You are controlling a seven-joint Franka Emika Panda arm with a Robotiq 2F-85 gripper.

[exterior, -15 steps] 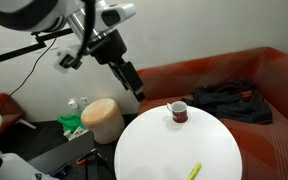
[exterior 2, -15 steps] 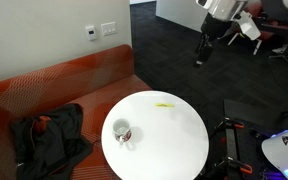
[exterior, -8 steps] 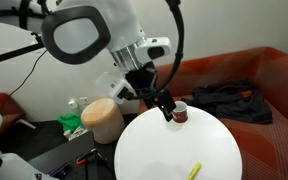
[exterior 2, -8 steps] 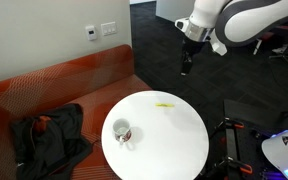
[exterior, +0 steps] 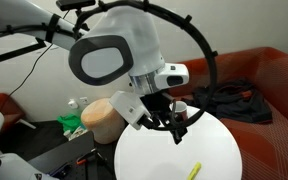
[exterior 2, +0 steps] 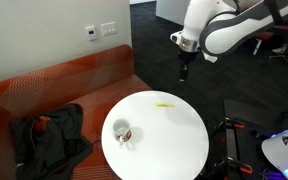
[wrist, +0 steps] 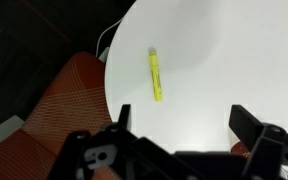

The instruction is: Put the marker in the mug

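Hovering over the round white table point(exterior 2: 174, 140), the gripper point(wrist: 184, 125) shows at the bottom of the wrist view, fingers point(wrist: 122, 114) spread apart and empty. The marker point(wrist: 156, 75) lies flat mid-frame there. The mug point(exterior 2: 121, 131) stands lower centre in an exterior view, well apart from the marker.

My arm point(exterior: 144, 38) has glossy white shells with a big grey joint cap point(exterior: 104, 62), a black cable point(exterior: 206, 45), and a seemingly matte black gripper point(wrist: 183, 116).
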